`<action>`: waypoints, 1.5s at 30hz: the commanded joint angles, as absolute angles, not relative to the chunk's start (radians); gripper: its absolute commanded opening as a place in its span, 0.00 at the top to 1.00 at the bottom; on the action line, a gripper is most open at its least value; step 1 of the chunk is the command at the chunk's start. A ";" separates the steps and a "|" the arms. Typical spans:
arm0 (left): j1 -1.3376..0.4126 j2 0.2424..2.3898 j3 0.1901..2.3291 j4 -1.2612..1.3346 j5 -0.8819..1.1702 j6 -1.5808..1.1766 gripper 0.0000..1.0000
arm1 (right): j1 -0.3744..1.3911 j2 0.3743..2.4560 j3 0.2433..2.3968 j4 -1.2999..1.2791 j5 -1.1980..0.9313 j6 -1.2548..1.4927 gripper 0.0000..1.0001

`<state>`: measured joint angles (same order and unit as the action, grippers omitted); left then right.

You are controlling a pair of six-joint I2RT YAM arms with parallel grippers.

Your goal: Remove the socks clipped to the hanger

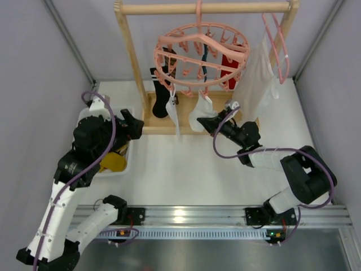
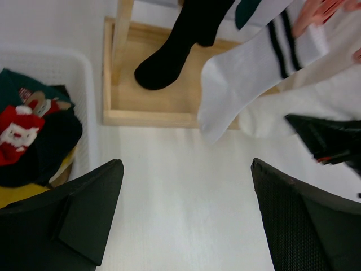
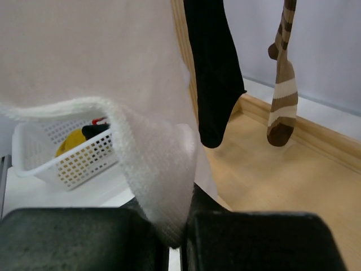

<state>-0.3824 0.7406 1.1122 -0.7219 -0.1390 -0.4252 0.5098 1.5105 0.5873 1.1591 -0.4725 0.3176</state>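
White sock [image 3: 152,169] in right tool [image 3: 176,240].

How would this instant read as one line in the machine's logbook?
right gripper: shut on plain white sock | plain white sock: clipped to hanger | left gripper: open, near basket

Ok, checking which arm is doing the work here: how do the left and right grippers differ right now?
The left gripper is open and empty; the right gripper is shut on a white sock. The left hangs over the table beside the white basket; the right sits below the round pink hanger. Both are black two-finger grippers.
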 commanded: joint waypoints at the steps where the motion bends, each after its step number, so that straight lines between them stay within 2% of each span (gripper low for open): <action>1: -0.390 0.852 1.279 -0.678 -0.028 -0.495 0.02 | 0.566 1.464 0.555 1.330 -0.414 0.335 1.00; 3: -0.429 0.906 1.345 -0.681 -0.049 -0.506 0.02 | 0.597 1.416 0.537 1.292 -0.345 0.295 1.00; 4: -0.461 0.961 1.405 -0.680 -0.148 -0.509 0.02 | 0.633 1.396 0.529 1.228 -0.307 0.281 1.00; 6: -0.610 1.011 1.466 -0.684 -0.263 -0.499 0.02 | 0.676 1.345 0.508 1.172 -0.168 0.238 1.00; 10: -0.933 1.164 1.641 -0.736 -0.652 -0.443 0.02 | 0.820 1.293 0.506 1.011 0.079 0.164 1.00; 13: -1.055 1.287 1.788 -0.788 -0.820 -0.405 0.02 | 0.903 1.278 0.502 0.957 0.225 0.135 1.00; 19: -1.109 1.439 1.943 -0.785 -0.848 -0.358 0.01 | 1.023 1.324 0.543 0.911 0.399 0.104 1.00; 27: -1.141 1.581 2.032 -0.788 -1.015 -0.279 0.02 | 1.134 1.396 0.620 0.922 0.624 0.046 1.00; 35: -1.138 1.643 2.062 -0.785 -1.160 -0.206 0.10 | 1.180 1.434 0.669 0.936 0.657 0.011 1.00; 39: -1.128 1.677 2.071 -0.785 -1.173 -0.199 0.22 | 1.186 1.445 0.676 0.942 0.652 0.011 1.00; 42: -1.111 1.692 2.068 -0.785 -1.177 -0.204 0.25 | 1.190 1.448 0.680 0.943 0.647 0.009 1.00; 43: -1.106 1.695 2.066 -0.785 -1.177 -0.206 0.29 | 1.192 1.451 0.680 0.943 0.643 0.009 1.00; 45: -1.098 1.692 2.056 -0.784 -1.172 -0.221 0.29 | 1.192 1.451 0.681 0.943 0.643 0.009 1.00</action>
